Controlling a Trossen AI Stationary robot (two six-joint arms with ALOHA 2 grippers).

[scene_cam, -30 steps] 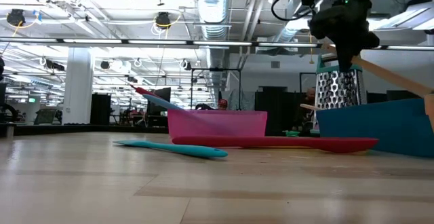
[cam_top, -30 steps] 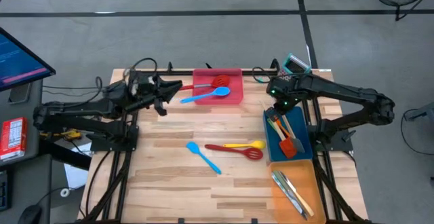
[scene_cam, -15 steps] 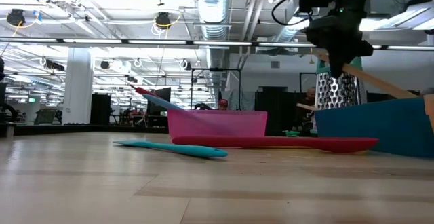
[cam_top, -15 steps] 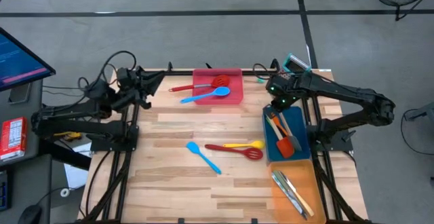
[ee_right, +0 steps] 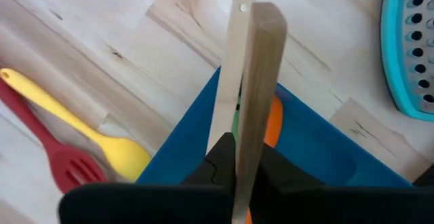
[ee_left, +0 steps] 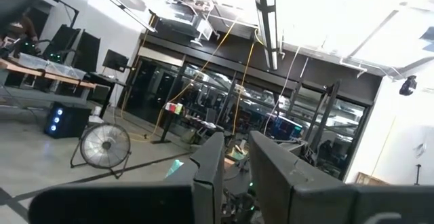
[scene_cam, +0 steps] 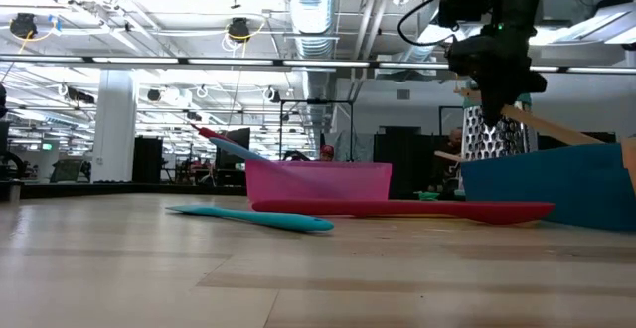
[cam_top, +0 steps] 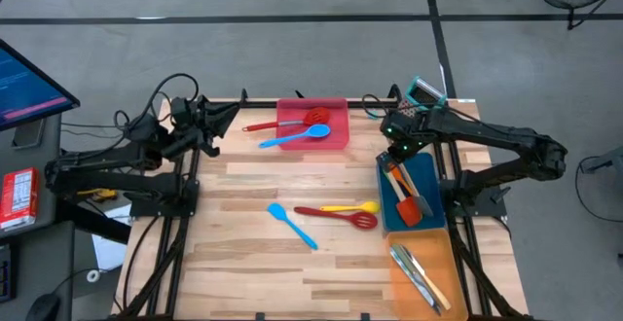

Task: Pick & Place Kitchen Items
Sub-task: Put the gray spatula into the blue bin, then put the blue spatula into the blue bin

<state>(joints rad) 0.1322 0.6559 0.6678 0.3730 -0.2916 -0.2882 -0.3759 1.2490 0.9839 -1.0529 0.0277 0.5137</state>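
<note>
The left gripper [cam_top: 216,124] waits off the table's far left corner; its two dark fingers [ee_left: 207,176] stand a narrow gap apart with nothing between them. The pink rectangular tray [cam_top: 341,138] at the far edge holds a blue spoon [cam_top: 295,137] and a red slotted turner [cam_top: 288,121], both handles poking out over its left rim. On the bare wooden table [cam_top: 243,263] lie a light blue spatula [cam_top: 291,224], a long red slotted turner [cam_top: 337,216] and a yellow spoon [cam_top: 351,206]. The right gripper [cam_top: 395,156] hangs over the far end of the blue rectangular tray [cam_top: 428,177], fingers pinched on a flat pale wooden utensil handle [ee_right: 254,81]; a second wooden stick [ee_right: 230,68] lies against it, and I cannot tell whether that is gripped too. Their working ends are in view. Orange and green heads in that tray are hard to sort. The teal-topped metal box grater [scene_cam: 494,129] is half-covered by the arm. The orange tray [cam_top: 443,263] nearest me holds silver cutlery [cam_top: 419,274].
</note>
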